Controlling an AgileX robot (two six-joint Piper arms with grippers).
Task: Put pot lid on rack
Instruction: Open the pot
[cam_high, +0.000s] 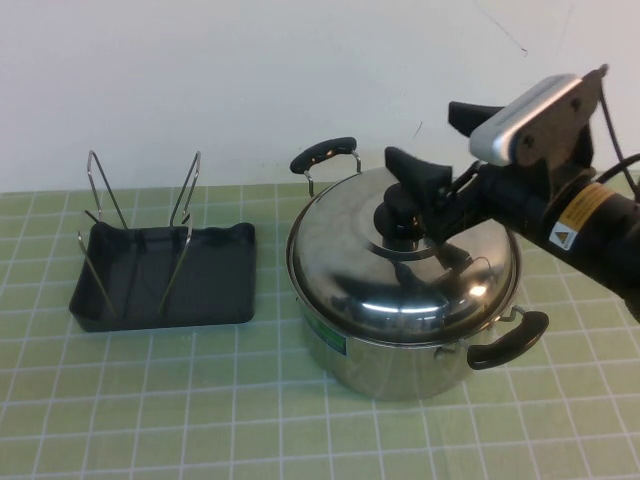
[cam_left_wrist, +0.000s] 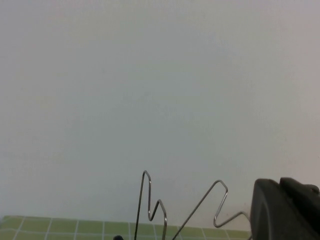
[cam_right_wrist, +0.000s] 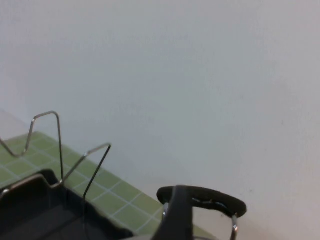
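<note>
The pot lid (cam_high: 400, 265), domed shiny steel with a black knob (cam_high: 397, 212), sits on the steel pot (cam_high: 400, 360) right of centre. My right gripper (cam_high: 424, 134) is open just above and behind the knob; its lower finger (cam_high: 415, 170) is close over the knob and the other is raised well away. One of its fingers (cam_right_wrist: 177, 217) shows in the right wrist view. The rack (cam_high: 140, 200), two wire loops over a dark tray (cam_high: 215, 300), stands empty at the left. My left gripper (cam_left_wrist: 285, 210) shows only in its wrist view, near the rack wires (cam_left_wrist: 150, 205).
The pot has two black handles, one at the back (cam_high: 325, 152) and one at the front right (cam_high: 510, 340); the back one also shows in the right wrist view (cam_right_wrist: 207, 199). A green tiled mat (cam_high: 200, 400) covers the table. A white wall stands close behind.
</note>
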